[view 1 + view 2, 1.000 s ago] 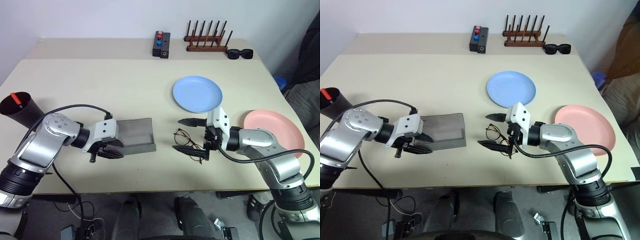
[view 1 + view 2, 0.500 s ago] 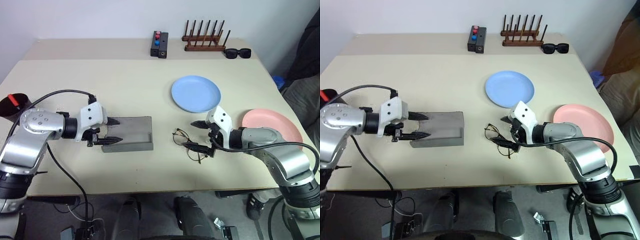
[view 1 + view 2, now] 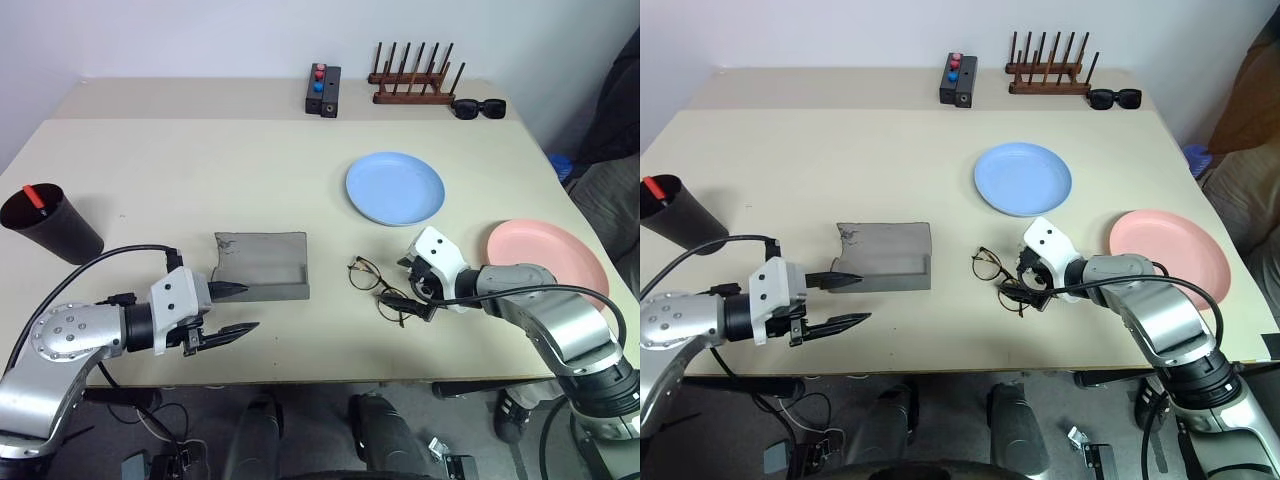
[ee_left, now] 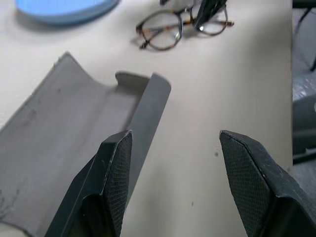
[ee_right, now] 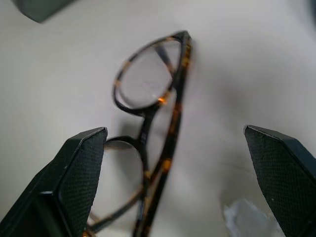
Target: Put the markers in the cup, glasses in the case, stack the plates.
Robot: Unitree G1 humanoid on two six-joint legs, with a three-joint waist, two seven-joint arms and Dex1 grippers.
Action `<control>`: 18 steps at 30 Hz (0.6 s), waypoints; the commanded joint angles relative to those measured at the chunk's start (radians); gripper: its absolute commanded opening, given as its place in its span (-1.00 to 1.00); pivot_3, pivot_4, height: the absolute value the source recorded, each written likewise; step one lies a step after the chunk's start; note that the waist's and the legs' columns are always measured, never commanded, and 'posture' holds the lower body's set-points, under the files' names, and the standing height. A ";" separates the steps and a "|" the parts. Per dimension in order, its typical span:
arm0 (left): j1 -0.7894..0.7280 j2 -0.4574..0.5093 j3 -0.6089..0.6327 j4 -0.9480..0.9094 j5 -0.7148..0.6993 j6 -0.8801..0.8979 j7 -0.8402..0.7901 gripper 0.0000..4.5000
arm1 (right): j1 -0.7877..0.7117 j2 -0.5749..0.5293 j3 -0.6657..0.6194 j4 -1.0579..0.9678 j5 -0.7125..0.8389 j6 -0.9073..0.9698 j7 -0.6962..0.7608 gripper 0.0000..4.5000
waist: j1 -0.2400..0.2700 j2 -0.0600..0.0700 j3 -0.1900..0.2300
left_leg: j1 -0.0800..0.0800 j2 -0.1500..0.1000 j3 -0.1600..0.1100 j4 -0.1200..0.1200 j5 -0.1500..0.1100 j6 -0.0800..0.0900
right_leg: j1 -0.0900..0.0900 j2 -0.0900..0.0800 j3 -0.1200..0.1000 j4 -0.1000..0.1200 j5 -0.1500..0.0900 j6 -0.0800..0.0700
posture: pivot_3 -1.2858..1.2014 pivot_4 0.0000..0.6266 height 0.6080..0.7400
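Grippers come first, nearest the table edge: left gripper (image 3: 228, 312) released, empty, beside the open grey case (image 3: 260, 266); right gripper (image 3: 415, 287) spread wide over the eyeglasses (image 3: 381, 288), not yet gripping. One red-ended marker (image 3: 35, 198) is in the black cup (image 3: 51, 222). Blue plate (image 3: 394, 187) and pink plate (image 3: 546, 258) lie well apart, unstacked. I can read no writing.

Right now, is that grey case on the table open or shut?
Open. The case lies with its lid folded back flat, its grey inside showing and nothing in it; the glasses lie beside it on the table.
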 commanded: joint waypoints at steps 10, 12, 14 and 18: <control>0.016 -0.034 -0.081 -0.040 0.009 -0.070 0.065 0.27 | -0.089 0.022 -0.010 -0.035 -0.013 0.124 -0.083 1.00 | -0.001 0.000 0.000 | 0.000 0.000 0.000 0.000 0.000 0.000 | 0.000 0.000 0.000 0.000 0.000 0.000 | 0.03 -0.52 1.00; 0.019 -0.034 -0.086 -0.036 0.008 -0.075 0.068 0.27 | -0.094 0.005 0.005 -0.039 -0.029 0.116 -0.087 1.00 | -0.002 0.000 0.000 | 0.000 0.000 0.000 0.000 0.000 0.000 | 0.000 0.000 0.000 0.000 0.000 0.000 | 0.03 -0.52 1.00; 0.020 -0.033 -0.088 -0.034 0.008 -0.079 0.069 0.27 | -0.097 -0.014 0.023 -0.042 -0.049 0.102 -0.088 1.00 | -0.002 0.000 0.000 | 0.000 0.000 0.000 0.000 0.000 0.000 | 0.000 0.000 0.000 0.000 0.000 0.000 | 0.03 -0.52 1.00; 0.018 -0.035 -0.093 -0.029 0.006 -0.078 0.077 0.29 | -0.109 -0.039 0.052 -0.047 -0.079 0.084 -0.082 0.76 | -0.003 0.000 0.000 | 0.000 0.000 0.000 0.000 0.000 0.000 | 0.000 0.000 0.000 0.000 0.000 0.000 | 0.03 -0.52 1.00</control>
